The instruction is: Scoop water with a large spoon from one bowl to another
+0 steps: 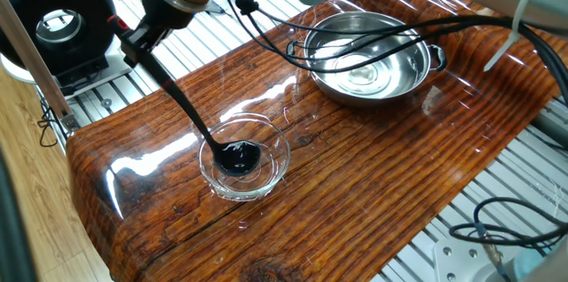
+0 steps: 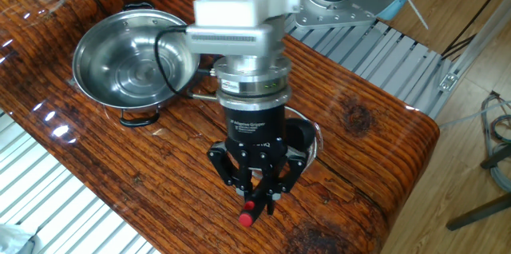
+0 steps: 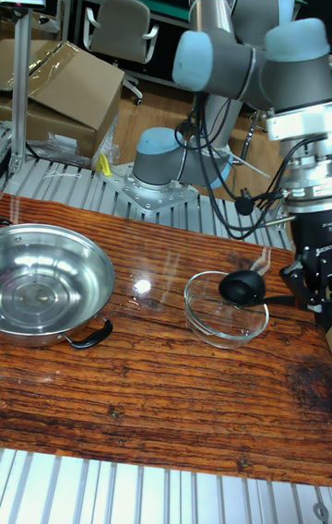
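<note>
Two raised fixed views face the table (image 1: 355, 184) from opposite sides; the tall view looks across it.

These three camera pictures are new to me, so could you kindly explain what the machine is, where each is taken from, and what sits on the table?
The machine is a single robot arm ending in a two-finger gripper. Two cameras look down at the wooden table from opposite sides, and a third, taller picture looks across it towards the arm's base. On the table are a steel bowl with side handles and a smaller clear glass bowl. The gripper is shut on the handle of a black ladle, whose scoop sits in the glass bowl, with its hollow side turned up. Whether either bowl holds water is hard to tell.
</note>
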